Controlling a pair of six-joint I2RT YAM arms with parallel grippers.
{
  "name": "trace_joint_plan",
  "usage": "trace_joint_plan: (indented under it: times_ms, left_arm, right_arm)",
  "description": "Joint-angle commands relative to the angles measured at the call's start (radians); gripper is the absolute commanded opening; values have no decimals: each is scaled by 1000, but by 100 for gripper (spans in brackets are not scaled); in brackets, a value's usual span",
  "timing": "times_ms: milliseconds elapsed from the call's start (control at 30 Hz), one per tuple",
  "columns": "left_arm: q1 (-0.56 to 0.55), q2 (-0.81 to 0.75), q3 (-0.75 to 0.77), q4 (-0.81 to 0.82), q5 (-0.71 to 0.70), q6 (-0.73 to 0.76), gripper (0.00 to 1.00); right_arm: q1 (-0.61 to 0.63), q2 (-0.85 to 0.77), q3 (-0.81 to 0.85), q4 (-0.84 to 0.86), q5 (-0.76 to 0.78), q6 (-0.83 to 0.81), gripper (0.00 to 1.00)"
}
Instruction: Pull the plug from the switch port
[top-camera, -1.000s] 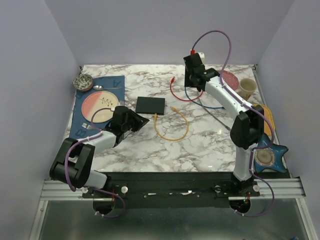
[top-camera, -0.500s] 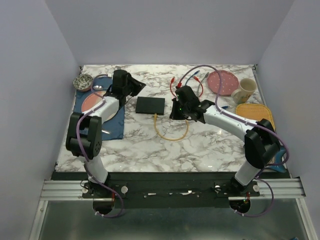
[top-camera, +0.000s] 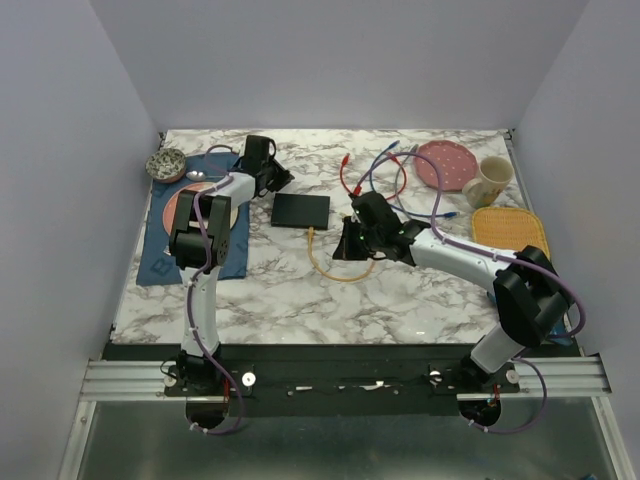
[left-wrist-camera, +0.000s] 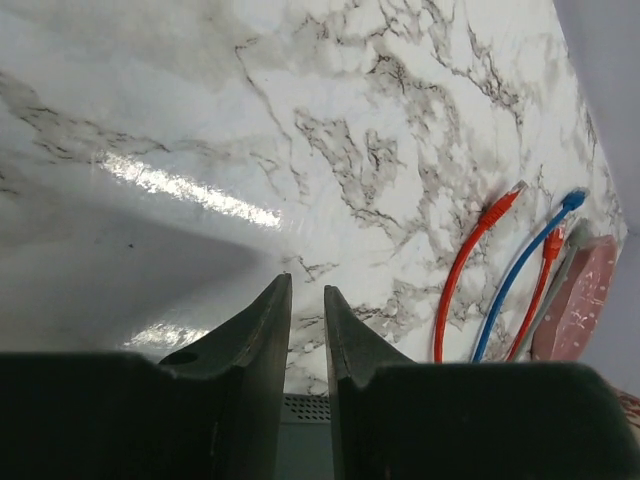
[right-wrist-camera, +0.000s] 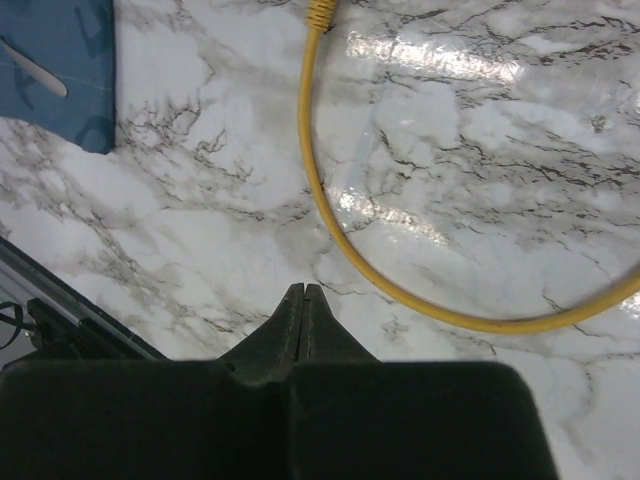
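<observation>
The switch (top-camera: 300, 209) is a flat black box lying on the marble at mid-table. A yellow cable (top-camera: 346, 270) loops in front of it. Its plug (top-camera: 311, 234) lies close to the switch's near edge, and I cannot tell whether it sits in a port. My left gripper (top-camera: 281, 181) is at the switch's far left corner with its jaws a narrow gap apart. The left wrist view shows that gripper (left-wrist-camera: 307, 290) with bare marble between its tips and the switch's vented edge (left-wrist-camera: 305, 430) low in the gap. My right gripper (top-camera: 345, 250) is shut and empty beside the yellow cable (right-wrist-camera: 304, 120) and its plug (right-wrist-camera: 319, 10).
Red (top-camera: 350, 186) and blue (top-camera: 386, 158) cables lie to the right of the switch. A pink plate (top-camera: 446, 163), a mug (top-camera: 487, 178) and a yellow mat (top-camera: 510, 228) sit at the back right. At the left are a blue placemat (top-camera: 158, 258) and a bowl (top-camera: 166, 163).
My left arm swung from the front left to the switch's far left corner. My right arm came down from the back to the yellow cable, and its jaws closed.
</observation>
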Motion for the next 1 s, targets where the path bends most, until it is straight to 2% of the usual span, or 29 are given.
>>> trace_joint_plan:
  times_ms: [0, 267, 433, 600, 633, 733, 767, 867, 967]
  left_arm:
    - [-7, 9, 17, -43, -21, 42, 30]
    - [-42, -53, -262, 62, 89, -21, 29]
    - [-56, -125, -427, 176, 103, -70, 29]
    - [-51, -221, -491, 197, 95, -64, 29]
    - [-50, -237, -497, 194, 92, -57, 29]
    - [-44, -294, -494, 177, 83, -37, 29]
    - [-42, -309, -491, 174, 81, -34, 29]
    - [-42, -364, -489, 164, 81, -24, 29]
    - [-45, -418, -504, 167, 97, -21, 29]
  right_arm:
    - [11, -8, -12, 40, -12, 13, 1]
    - [9, 26, -7, 49, -6, 41, 1]
    - [9, -12, -39, 62, 32, 45, 1]
    - [8, -23, -58, 68, 60, 44, 3]
    - [8, -25, -62, 74, 58, 47, 5]
    - [6, -29, -88, 111, 43, 49, 21]
    - [8, -32, -92, 118, 34, 50, 33]
    - [6, -41, -105, 149, 31, 44, 48]
    - [-4, -55, -113, 172, 43, 44, 52]
